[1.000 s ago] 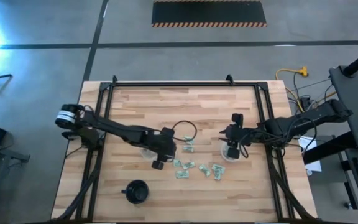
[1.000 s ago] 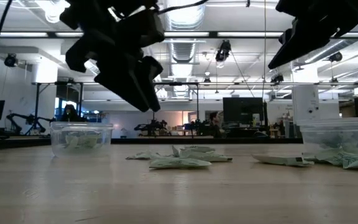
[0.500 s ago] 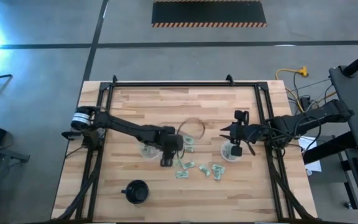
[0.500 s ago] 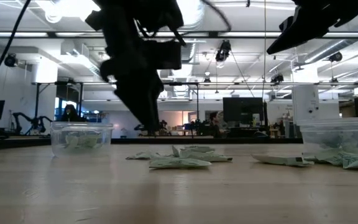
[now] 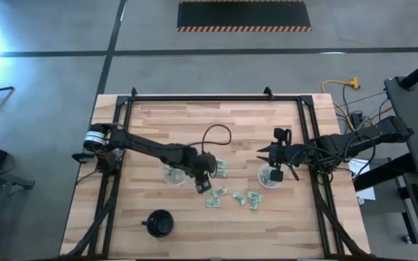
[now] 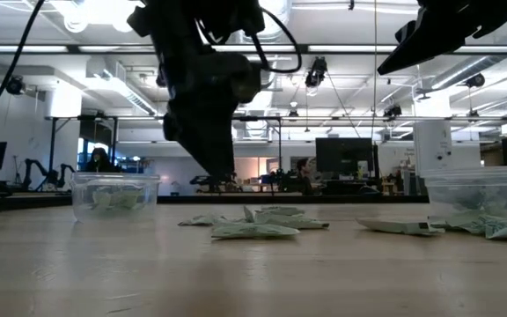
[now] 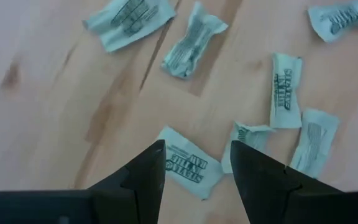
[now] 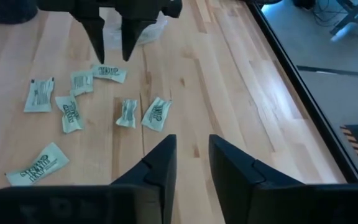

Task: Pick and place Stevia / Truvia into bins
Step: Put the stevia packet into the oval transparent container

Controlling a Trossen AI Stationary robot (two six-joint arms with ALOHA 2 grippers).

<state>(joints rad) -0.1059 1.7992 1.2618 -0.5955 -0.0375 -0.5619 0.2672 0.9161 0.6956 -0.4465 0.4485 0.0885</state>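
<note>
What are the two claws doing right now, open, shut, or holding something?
Left gripper: open, empty, just above a Stevia packet on the table.
Right gripper: open with a narrow gap, holding nothing, raised above the table.

Bright ceiling lights, backlit silhouetted arms, glare at left, soft close-up blur.

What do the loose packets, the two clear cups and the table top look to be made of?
Packets: likely thin matte paper, creased, with printed text. Left cup and right cup: probably clear plastic, since contents show through the walls. Table top: pale wood in butted strips with visible grain, seemingly smooth-finished.
</note>
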